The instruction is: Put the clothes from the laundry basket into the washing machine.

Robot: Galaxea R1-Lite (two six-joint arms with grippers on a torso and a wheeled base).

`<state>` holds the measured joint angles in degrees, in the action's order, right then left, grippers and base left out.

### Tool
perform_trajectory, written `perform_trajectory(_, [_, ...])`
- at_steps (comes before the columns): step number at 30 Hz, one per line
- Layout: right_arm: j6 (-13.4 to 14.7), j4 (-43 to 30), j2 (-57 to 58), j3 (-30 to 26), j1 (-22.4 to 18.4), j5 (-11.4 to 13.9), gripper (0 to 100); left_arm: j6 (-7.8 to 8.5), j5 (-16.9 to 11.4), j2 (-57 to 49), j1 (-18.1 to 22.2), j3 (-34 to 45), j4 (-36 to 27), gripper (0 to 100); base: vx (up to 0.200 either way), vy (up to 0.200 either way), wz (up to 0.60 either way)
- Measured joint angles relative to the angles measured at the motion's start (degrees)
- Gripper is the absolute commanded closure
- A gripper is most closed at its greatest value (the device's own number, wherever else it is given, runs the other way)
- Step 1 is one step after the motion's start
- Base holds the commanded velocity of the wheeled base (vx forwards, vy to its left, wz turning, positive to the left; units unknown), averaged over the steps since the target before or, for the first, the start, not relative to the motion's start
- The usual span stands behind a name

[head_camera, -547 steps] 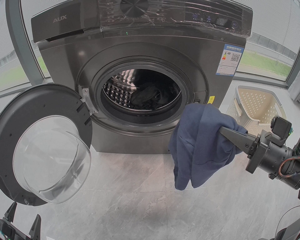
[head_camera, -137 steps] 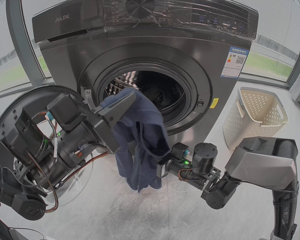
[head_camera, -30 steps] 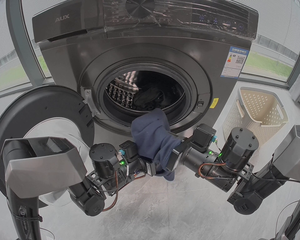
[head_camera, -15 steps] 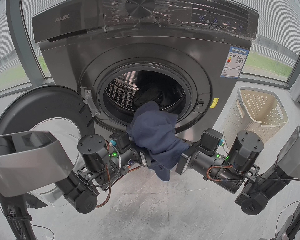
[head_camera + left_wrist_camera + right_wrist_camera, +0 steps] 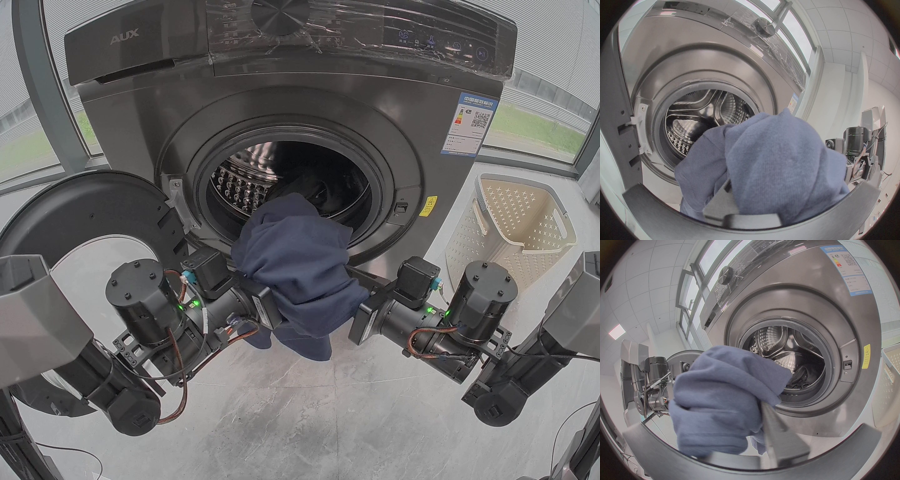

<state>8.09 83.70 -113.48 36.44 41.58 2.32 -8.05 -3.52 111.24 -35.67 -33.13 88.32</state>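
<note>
A navy blue garment (image 5: 297, 269) hangs bunched between my two grippers, right in front of the washing machine's (image 5: 300, 94) round opening (image 5: 287, 181). Its top reaches the opening's lower rim and a fold dangles toward the floor. My left gripper (image 5: 270, 299) is shut on the garment's left side and my right gripper (image 5: 357, 294) is opening on its right side; the cloth (image 5: 775, 162) (image 5: 725, 396) hides most of both. Dark clothes (image 5: 312, 184) (image 5: 801, 377) lie in the steel drum. The cream laundry basket (image 5: 519, 219) stands on the floor to the machine's right.
The machine's round door (image 5: 87, 212) is swung open at the left, close behind my left arm. Grey tiled floor (image 5: 300, 412) lies open below the grippers. Windows run behind and beside the machine.
Over the last second both grippers kept the navy garment near the opening's lower rim. Before that the right gripper carried it over and the left took hold.
</note>
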Motion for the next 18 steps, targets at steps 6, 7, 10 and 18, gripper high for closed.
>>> perform_trajectory(6, [-0.7,-0.1,3.1,-5.1,0.3,1.5,0,-0.05,-0.1,-2.3,0.2,1.3,0.0,100,0.000,0.000,0.00])
perform_trajectory(7, [-1.1,-0.1,3.9,-6.9,0.4,2.2,0,-0.05,-0.1,-2.6,0.3,1.5,0.0,100,0.000,0.000,0.00])
perform_trajectory(10, [-2.0,-0.1,6.5,-12.2,1.1,4.2,0,-0.07,-0.1,-3.9,0.1,2.3,-0.1,100,0.000,0.000,0.00])
perform_trajectory(18, [-3.0,3.9,12.8,-23.6,2.2,8.5,0,0.20,-0.8,-9.0,-0.9,7.9,0.1,100,0.000,0.000,0.00])
